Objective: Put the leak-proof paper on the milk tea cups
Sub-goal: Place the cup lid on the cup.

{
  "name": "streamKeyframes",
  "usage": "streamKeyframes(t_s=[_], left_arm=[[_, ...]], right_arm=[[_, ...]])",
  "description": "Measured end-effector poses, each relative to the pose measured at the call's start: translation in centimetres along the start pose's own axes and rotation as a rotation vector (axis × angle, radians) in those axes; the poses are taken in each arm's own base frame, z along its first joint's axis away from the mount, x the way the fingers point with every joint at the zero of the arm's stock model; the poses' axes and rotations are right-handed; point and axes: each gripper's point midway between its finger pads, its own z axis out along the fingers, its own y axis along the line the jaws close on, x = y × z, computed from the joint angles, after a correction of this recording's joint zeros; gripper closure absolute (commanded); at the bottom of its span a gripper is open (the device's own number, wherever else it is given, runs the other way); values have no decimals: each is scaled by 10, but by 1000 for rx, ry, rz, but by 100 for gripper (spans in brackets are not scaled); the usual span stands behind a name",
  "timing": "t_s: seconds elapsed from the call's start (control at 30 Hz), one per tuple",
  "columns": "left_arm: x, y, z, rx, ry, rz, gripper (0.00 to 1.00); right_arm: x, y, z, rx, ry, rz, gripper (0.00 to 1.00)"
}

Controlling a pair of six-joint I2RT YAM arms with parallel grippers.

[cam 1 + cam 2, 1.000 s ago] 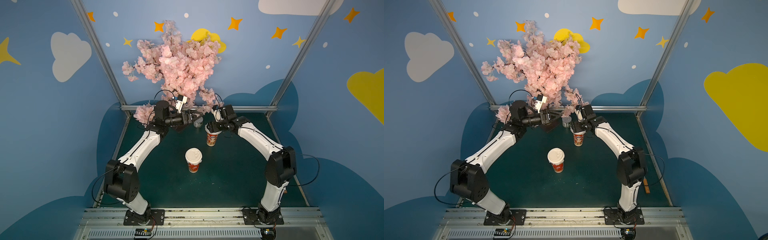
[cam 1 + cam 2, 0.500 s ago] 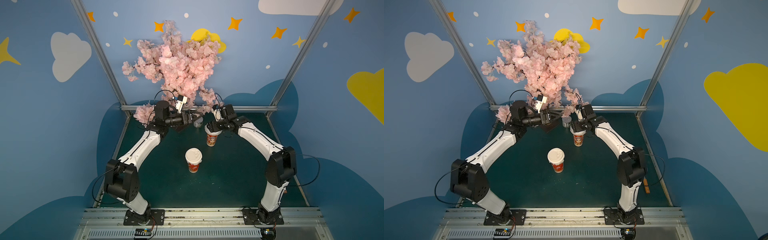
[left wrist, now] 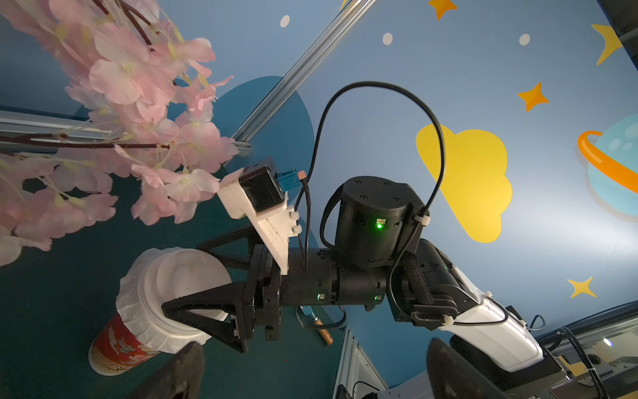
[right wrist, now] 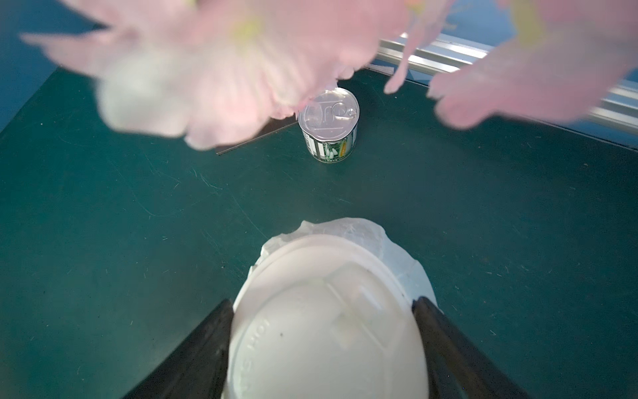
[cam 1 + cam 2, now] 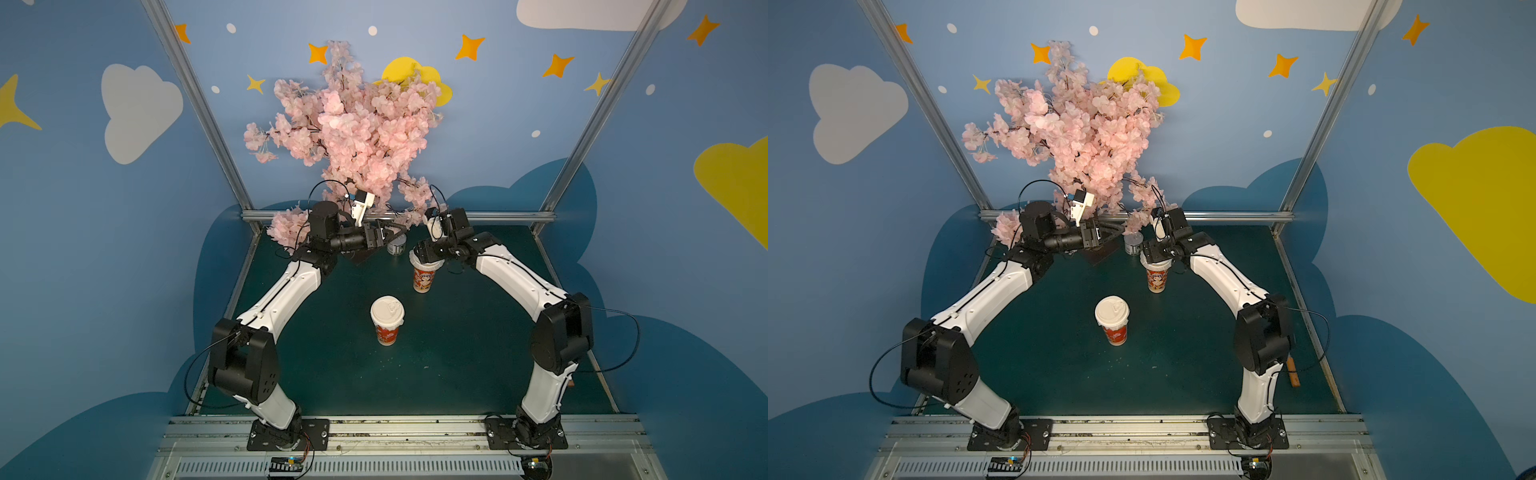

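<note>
Two milk tea cups stand on the green table. The far cup (image 5: 424, 276) wears a white domed lid (image 4: 324, 331), and crinkled leak-proof paper (image 3: 138, 311) hangs out from under the lid's rim (image 4: 397, 248). My right gripper (image 5: 426, 254) reaches down over this cup, its jaws pressed against both sides of the lid (image 3: 183, 276). The near cup (image 5: 386, 330) stands alone at mid-table, also under a white lid (image 5: 1111, 309). My left gripper (image 5: 384, 235) hovers wide open beside the far cup, with nothing between its fingers (image 3: 183, 369).
A small grey can (image 5: 397, 246) stands just behind the far cup (image 4: 328, 127). The pink blossom tree (image 5: 353, 137) overhangs the back of the table, and its petals blur the right wrist view. An orange-handled tool (image 5: 1293, 372) lies at the right edge.
</note>
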Motion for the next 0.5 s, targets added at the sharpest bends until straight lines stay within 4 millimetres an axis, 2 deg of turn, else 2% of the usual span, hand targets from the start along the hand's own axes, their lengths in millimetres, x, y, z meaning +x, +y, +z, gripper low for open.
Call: streamKeyframes(t_s=[0.5], left_arm=[[1,0,0,2,3,-1,0]], right_arm=[[5,-3,3,18,11,2,19]])
